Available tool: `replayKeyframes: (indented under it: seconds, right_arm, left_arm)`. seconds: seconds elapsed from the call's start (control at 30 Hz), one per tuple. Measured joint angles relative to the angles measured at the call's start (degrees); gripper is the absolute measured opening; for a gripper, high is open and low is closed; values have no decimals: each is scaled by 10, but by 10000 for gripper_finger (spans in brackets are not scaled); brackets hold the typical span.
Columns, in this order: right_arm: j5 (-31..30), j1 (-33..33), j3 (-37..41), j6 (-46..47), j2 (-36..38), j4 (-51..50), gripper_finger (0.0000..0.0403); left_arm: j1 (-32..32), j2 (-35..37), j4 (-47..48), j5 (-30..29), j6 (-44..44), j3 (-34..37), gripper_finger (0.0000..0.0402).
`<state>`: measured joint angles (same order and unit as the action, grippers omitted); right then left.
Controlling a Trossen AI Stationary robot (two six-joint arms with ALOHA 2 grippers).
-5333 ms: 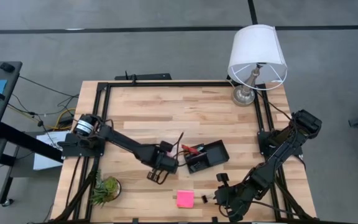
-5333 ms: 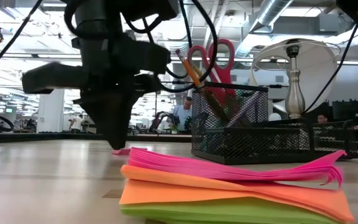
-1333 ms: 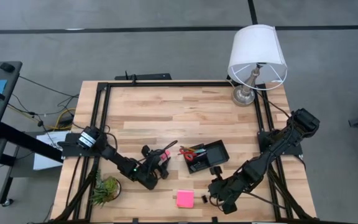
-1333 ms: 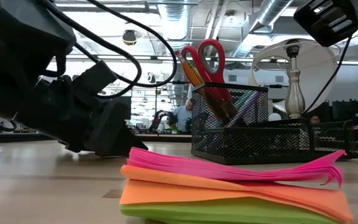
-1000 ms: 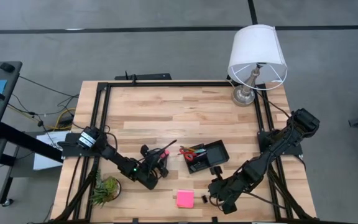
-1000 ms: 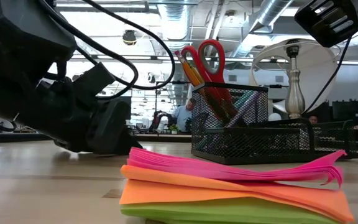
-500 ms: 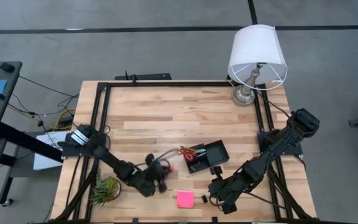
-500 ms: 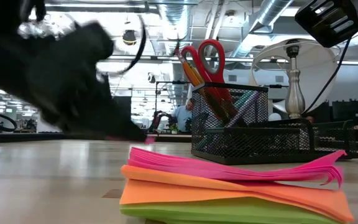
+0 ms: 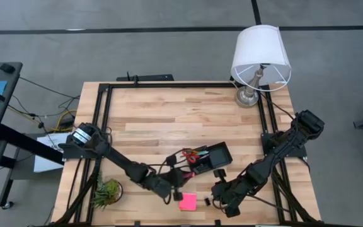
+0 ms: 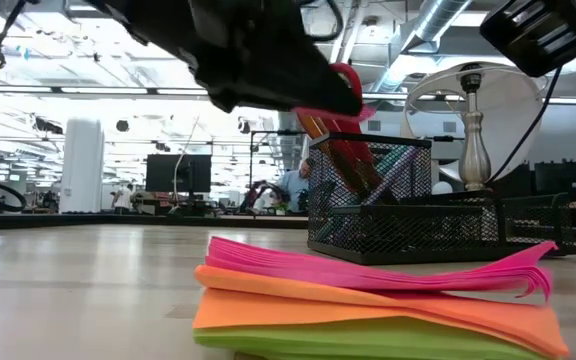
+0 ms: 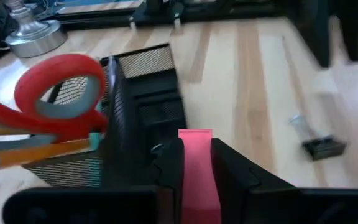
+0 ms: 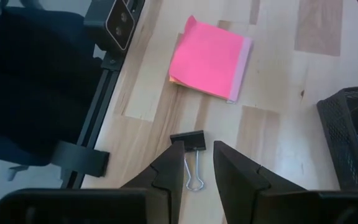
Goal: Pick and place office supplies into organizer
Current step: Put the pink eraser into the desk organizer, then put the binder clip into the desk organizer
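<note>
Black wire-mesh organizer (image 9: 210, 157) sits on pale planked worktop (image 9: 169, 113); red-looped scissors (image 11: 48, 102) and pencils stand in it. Flat pink eraser (image 11: 197, 167) is pinched in left claw (image 9: 176, 184), now shifted to organizer's 8 o'clock corner. Square pink pad (image 12: 209, 57) lies near front edge. Right claw (image 12: 199, 175) is spread over binder clip (image 12: 190, 149). Bare wood remains at 12 o'clock.

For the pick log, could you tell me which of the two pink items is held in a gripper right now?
The pink eraser, clamped between the left gripper fingers beside the organizer. The pink sticky-note pad lies flat and untouched on the table.
</note>
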<state>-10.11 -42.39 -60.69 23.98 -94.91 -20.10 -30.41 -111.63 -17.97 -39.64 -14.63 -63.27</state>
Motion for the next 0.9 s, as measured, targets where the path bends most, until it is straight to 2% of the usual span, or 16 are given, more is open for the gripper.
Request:
replayKeyframes:
  seconds: [0.27, 0.63, 0.9]
  right_arm:
    - [0, -7, 0, 34, 0, -5, 81]
    - [-3, -57, 0, 47, 0, -6, 81]
    - [-8, -63, 0, 46, 0, -4, 81]
  left_arm:
    - [56, -49, 9, 40, 68, -50, 50]
    - [84, -67, 3, 51, 83, -76, 138]
    - [94, -67, 3, 68, 56, -76, 161]
